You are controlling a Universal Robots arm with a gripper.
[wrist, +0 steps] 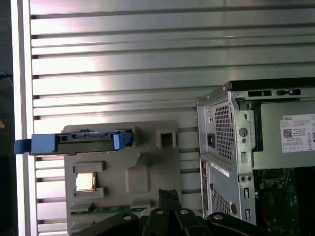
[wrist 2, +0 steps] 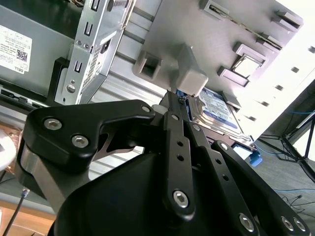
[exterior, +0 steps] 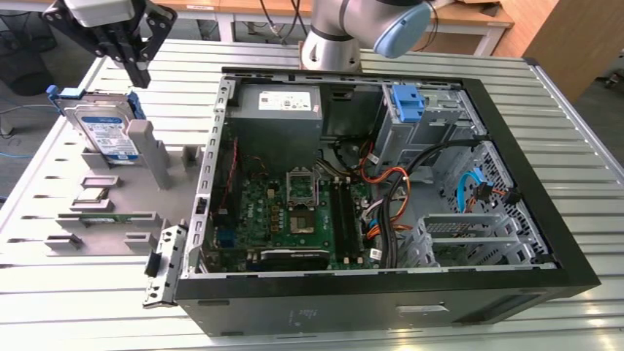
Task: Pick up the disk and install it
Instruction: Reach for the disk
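My gripper (exterior: 139, 76) hangs at the exterior view's far left, jaws drawn together with nothing between them, fingertips pointing down at the slatted metal table (exterior: 88, 311). Just below the tips and apart from them, the disk (exterior: 101, 129) stands on its edge in a grey holder tray (exterior: 137, 199). Its white-and-blue label faces the camera and its blue bracket frames it. In the first wrist view I look down on the thin upper edge of the disk (wrist: 83, 139), with my closed gripper (wrist: 168, 194) well off to one side. In the second wrist view the label (wrist 2: 220, 111) shows just beyond my gripper (wrist 2: 173, 99). The same tray carries a tall grey post (exterior: 142, 150) just beside the drive, a small square processor chip (exterior: 90, 194) and a green circuit strip (exterior: 102, 217). Further right lies the open computer case (exterior: 390, 296), well apart from the disk. Inside it are a power supply (exterior: 278, 102), a green motherboard (exterior: 292, 212) and a bare blue bracket (exterior: 408, 102) in its drive bay.
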